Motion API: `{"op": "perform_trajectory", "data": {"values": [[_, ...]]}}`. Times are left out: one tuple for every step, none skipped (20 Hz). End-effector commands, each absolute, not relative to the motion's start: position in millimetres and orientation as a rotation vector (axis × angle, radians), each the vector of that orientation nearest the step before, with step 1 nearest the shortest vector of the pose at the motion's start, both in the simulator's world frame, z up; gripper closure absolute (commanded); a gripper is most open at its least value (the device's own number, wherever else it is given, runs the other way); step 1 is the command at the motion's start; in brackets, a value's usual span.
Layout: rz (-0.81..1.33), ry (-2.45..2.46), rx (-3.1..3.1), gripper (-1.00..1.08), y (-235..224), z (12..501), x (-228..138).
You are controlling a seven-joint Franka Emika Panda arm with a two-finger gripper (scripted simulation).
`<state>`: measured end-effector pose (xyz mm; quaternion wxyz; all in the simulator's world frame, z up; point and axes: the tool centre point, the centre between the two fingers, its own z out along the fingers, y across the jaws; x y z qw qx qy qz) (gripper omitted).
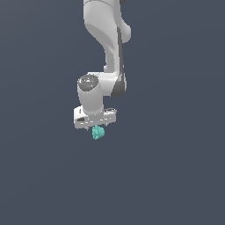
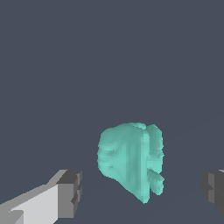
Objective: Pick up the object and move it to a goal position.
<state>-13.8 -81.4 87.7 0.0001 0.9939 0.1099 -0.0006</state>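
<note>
The object (image 1: 98,132) is a small teal-green, lumpy, faceted piece on the plain dark grey floor, directly below my white gripper (image 1: 97,127). In the wrist view the object (image 2: 131,162) lies between my two dark grey fingertips, with a clear gap on each side. One finger (image 2: 70,192) and the other finger (image 2: 213,190) stand wide apart and neither touches the object. The gripper (image 2: 142,192) is open and straddles the object. No goal marker shows in either view.
The white arm (image 1: 107,39) comes down from the top of the exterior view. A flat dark grey floor (image 1: 176,176) fills the rest of both views.
</note>
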Motion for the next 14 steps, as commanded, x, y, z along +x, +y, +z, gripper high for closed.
{"op": "perform_trajectory", "data": {"values": [[-0.001,0.346,3.122,-0.92,-81.4,86.5,-13.7],[-0.001,0.346,3.122,-0.92,-81.5,84.8,-13.8],[-0.001,0.346,3.122,-0.92,-81.6,82.4,-13.8],[-0.001,0.347,3.122,-0.92,-81.3,79.4,-13.9],[-0.001,0.347,3.122,-0.92,-81.5,75.7,-14.0],[-0.001,0.348,3.122,-0.92,-81.3,71.4,-14.2],[-0.001,0.348,3.122,-0.92,-81.5,66.3,-14.4],[-0.001,0.349,3.122,-0.92,-81.2,60.8,-14.5],[-0.001,0.349,3.122,-0.92,-81.5,55.5,-14.7],[0.000,0.350,3.122,-0.92,-81.3,50.9,-14.8],[0.000,0.350,3.122,-0.92,-81.5,46.9,-14.9],[0.000,0.351,3.122,-0.92,-81.3,43.7,-14.8],[0.000,0.351,3.122,-0.92,-81.4,41.1,-14.7],[0.000,0.351,3.122,-0.92,-81.6,39.2,-14.4]]}}
